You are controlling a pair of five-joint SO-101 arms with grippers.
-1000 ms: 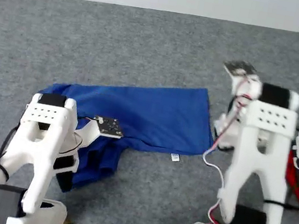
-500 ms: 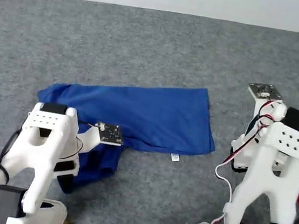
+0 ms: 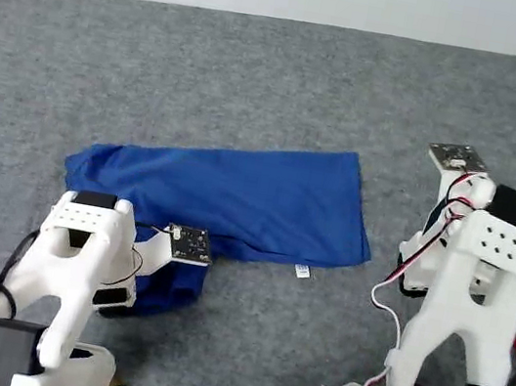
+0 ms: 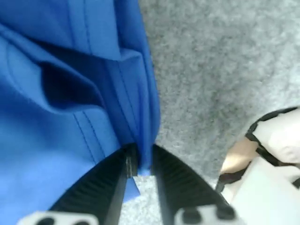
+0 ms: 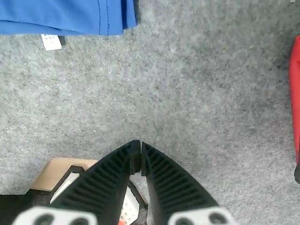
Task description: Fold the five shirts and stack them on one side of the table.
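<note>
I count one blue shirt point(image 3: 238, 195), lying mid-frame on the one grey table point(image 3: 260, 65). There is one white tag point(image 3: 301, 271) by the shirt's lower edge. There are two white arms: the left arm point(image 3: 71, 271) at lower left and the right arm point(image 3: 470, 288) at lower right. They carry two grippers, the left gripper point(image 4: 139, 161) and the right gripper point(image 5: 140, 157). One red item point(image 5: 295, 108) shows in the right wrist view.
</note>
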